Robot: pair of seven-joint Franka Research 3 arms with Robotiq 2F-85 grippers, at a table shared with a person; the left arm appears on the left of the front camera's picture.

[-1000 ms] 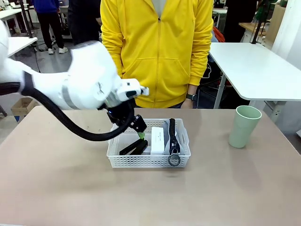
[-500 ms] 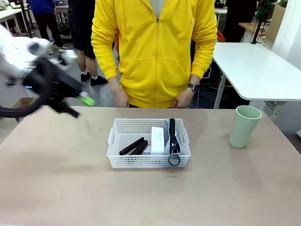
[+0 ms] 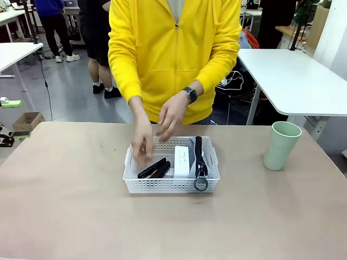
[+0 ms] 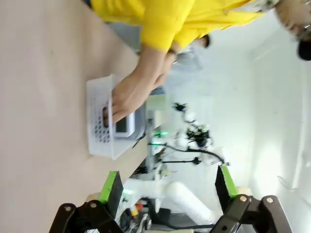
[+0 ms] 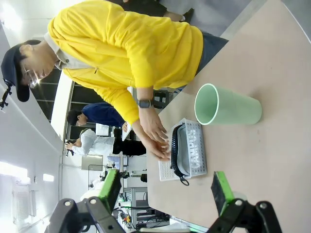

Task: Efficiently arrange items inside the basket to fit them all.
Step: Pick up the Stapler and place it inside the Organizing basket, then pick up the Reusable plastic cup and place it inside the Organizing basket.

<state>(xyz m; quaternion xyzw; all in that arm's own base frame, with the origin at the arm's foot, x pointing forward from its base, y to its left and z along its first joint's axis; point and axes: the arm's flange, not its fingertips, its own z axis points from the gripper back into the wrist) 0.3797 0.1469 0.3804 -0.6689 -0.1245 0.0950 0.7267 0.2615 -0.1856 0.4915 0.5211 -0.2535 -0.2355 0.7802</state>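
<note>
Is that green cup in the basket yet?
No, it is out. The cup stands upright, open end up, to the right of the basket, well apart from it.

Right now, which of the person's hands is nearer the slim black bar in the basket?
Right. The person's right hand reaches into the basket, just above the black bar. The left hand, with the watch, is held higher, over the far rim.

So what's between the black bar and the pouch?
The white box sits between the bar and the pouch, inside the basket. The front view shows it.
</note>
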